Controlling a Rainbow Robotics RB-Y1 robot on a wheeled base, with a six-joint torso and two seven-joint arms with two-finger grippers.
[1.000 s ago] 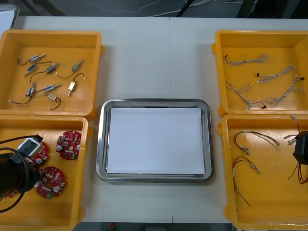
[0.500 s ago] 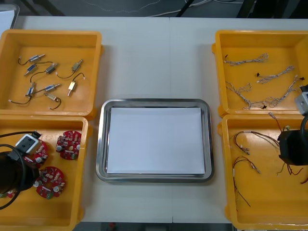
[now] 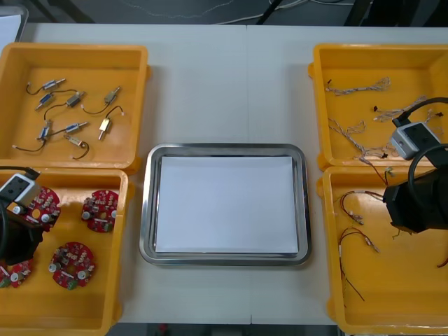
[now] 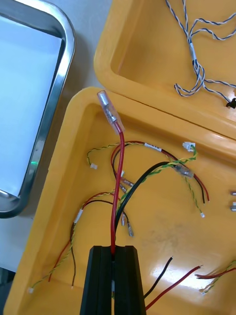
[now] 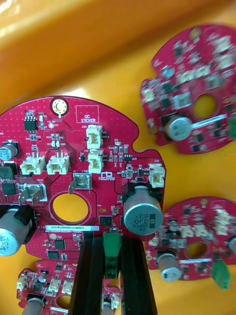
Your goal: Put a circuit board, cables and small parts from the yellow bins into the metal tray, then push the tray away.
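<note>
The left gripper [image 5: 112, 242] has its black fingers clamped on a green connector [image 5: 112, 248] at the edge of a round red circuit board [image 5: 88, 162] — printed "QC STICKER", its silver capacitor [image 5: 142, 214] marked "63V" — above other boards [image 5: 194, 110] in the near left yellow bin [image 3: 70, 318]. The right gripper [image 4: 114, 252], jaws pinched on a thin red cable [image 4: 118, 182] tipped with a clear sleeve, is over the near right bin [image 3: 399, 301]. The shiny metal tray [image 3: 224, 149], white inside, lies between

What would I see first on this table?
The left gripper pinches a round red circuit board over the near left yellow bin; the right gripper pinches a red cable over the near right yellow bin. Between the bins lies a metal tray, white inside.
</note>
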